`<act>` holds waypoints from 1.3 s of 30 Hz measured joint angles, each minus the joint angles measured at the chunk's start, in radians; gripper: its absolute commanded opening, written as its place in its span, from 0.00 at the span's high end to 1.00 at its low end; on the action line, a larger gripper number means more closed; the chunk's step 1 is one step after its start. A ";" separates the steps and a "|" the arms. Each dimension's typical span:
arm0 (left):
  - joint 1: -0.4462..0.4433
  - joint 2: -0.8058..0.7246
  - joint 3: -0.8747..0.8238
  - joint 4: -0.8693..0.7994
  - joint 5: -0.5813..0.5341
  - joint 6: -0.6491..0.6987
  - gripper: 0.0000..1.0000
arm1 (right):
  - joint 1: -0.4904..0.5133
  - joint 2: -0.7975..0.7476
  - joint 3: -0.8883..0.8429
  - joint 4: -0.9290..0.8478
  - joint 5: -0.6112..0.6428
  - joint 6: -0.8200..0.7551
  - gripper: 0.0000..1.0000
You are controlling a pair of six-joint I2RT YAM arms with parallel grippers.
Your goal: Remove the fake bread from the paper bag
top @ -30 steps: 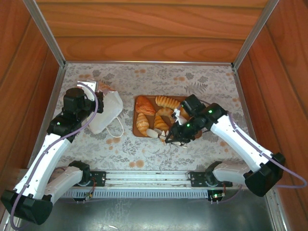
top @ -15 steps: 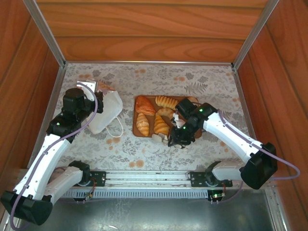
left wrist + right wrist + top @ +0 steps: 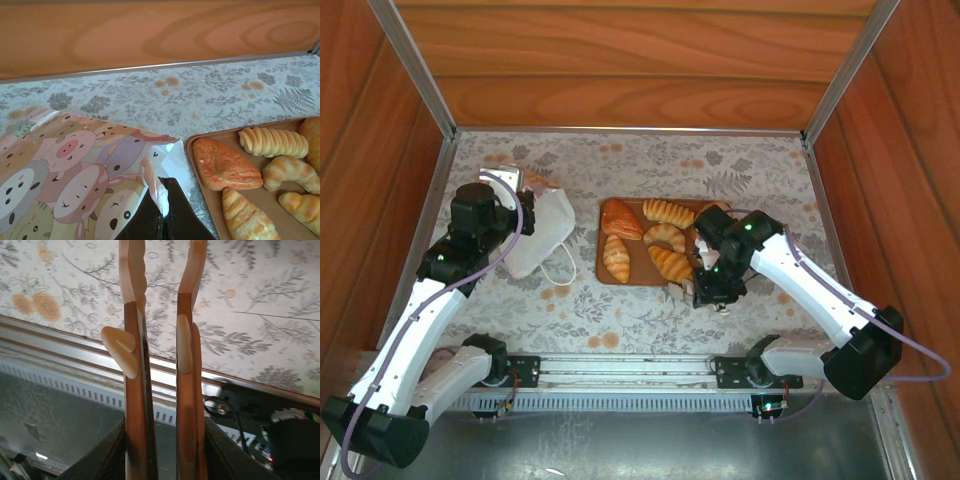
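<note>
The paper bag lies on its side at the left, printed with cartoon animals. My left gripper is shut on the bag's white edge. Several pieces of fake bread lie on the brown tray: a flat pastry, a striped roll, croissants and an oblong roll. My right gripper hovers off the tray's front right corner, pointing at the near rail. Its jaws hold a pair of brown tongs.
Wooden walls close in the back and both sides of the floral tablecloth. A metal rail runs along the near edge between the arm bases. The bag's cord handle lies loose beside the tray.
My right gripper has left the tray's front edge, moving right and towards the near rail. An oblong roll now shows where it had been. The left arm and bag have not moved.
</note>
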 measured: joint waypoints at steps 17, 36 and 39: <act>0.000 0.002 0.000 0.000 0.001 0.000 1.00 | -0.052 -0.008 0.124 0.003 0.150 -0.008 0.63; 0.000 0.011 0.000 0.000 0.002 0.001 1.00 | -0.090 0.091 0.042 0.152 -0.047 -0.071 0.63; 0.000 0.013 0.000 0.000 0.004 0.001 1.00 | -0.090 0.096 0.037 0.159 -0.056 -0.081 0.62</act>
